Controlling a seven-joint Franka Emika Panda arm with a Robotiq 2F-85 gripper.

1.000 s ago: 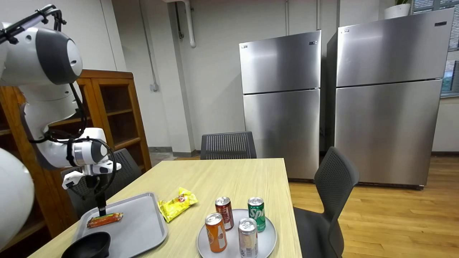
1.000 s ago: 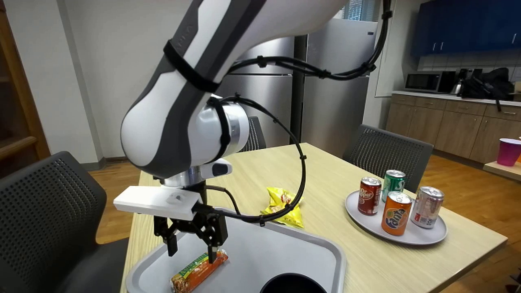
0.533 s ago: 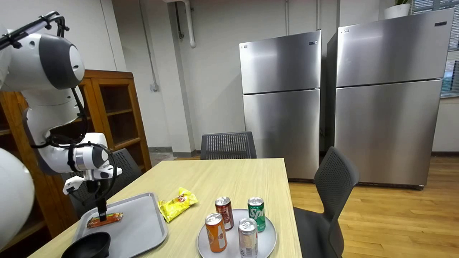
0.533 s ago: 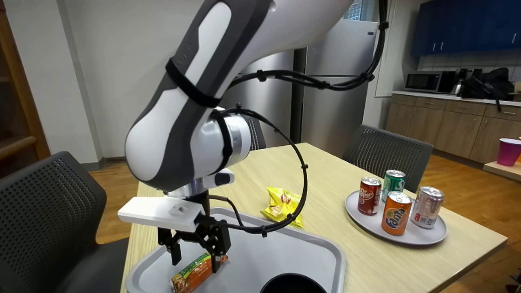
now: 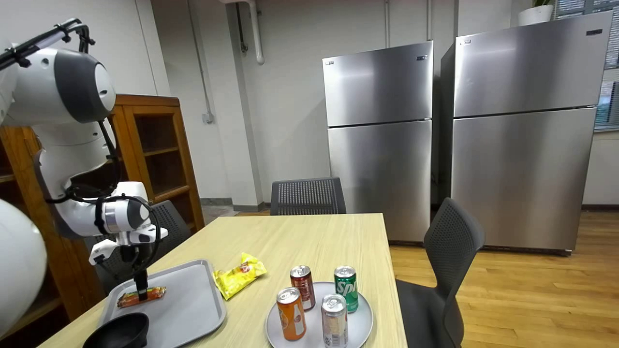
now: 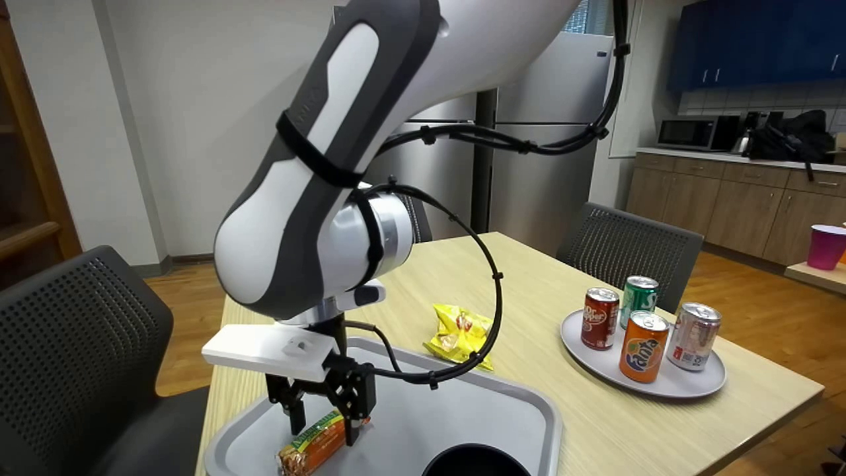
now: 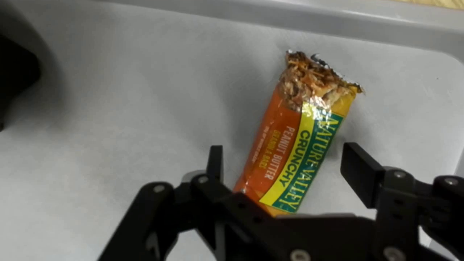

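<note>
A granola bar in an orange, yellow and green wrapper lies on a grey tray. It also shows in both exterior views. My gripper is open and points down. In the wrist view its two black fingers stand on either side of the bar, with gaps to it, and nothing is held. The gripper body hides the bar's near end. In the exterior views, the gripper is low over the bar. I cannot tell whether the fingertips touch the tray.
A black bowl sits on the tray. A yellow snack packet lies beside the tray. A round plate holds several drink cans. Dark chairs surround the wooden table.
My arm has come down and shifted slightly, rightward in both exterior views, lowering the open fingers about the bar. The bar, tray, bowl, packet and cans have not moved.
</note>
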